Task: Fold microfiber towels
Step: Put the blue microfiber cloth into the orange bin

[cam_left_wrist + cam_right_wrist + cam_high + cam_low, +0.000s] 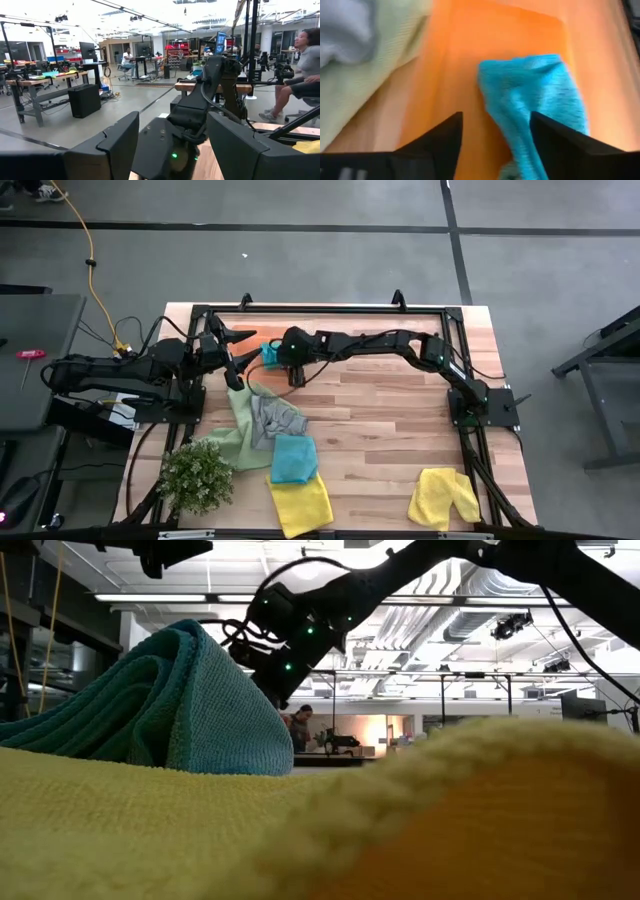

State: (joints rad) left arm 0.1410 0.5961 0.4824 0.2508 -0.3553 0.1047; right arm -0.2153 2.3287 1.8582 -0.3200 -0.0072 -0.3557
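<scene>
Right wrist view is showing the right gripper (495, 145) with its two dark fingers (440, 142) standing apart, clamping nothing, just above a crumpled teal towel (535, 105) that is lying on the orange tray (460, 50). A light green towel (370, 95) and a grey towel (342, 27) are lying at the tray's edge.

From above, the right gripper (278, 352) is reaching across the table (400, 430) to its far left part, with that teal towel (268, 354) showing just beside it. The left gripper (240, 348) is hovering close by, facing the right one, and its fingers (115, 145) are standing wide apart and empty in the left wrist view, which is looking at the right arm.

Nearer the table's front, the grey towel (276, 418) is lying on the light green one (238, 430), a second teal towel (294, 458) is lying partly on a yellow towel (300, 502), and another yellow towel (444, 497) is lying well apart on the right. A plant (197, 477) is standing at the front left corner.

People are sitting in the room beyond.
</scene>
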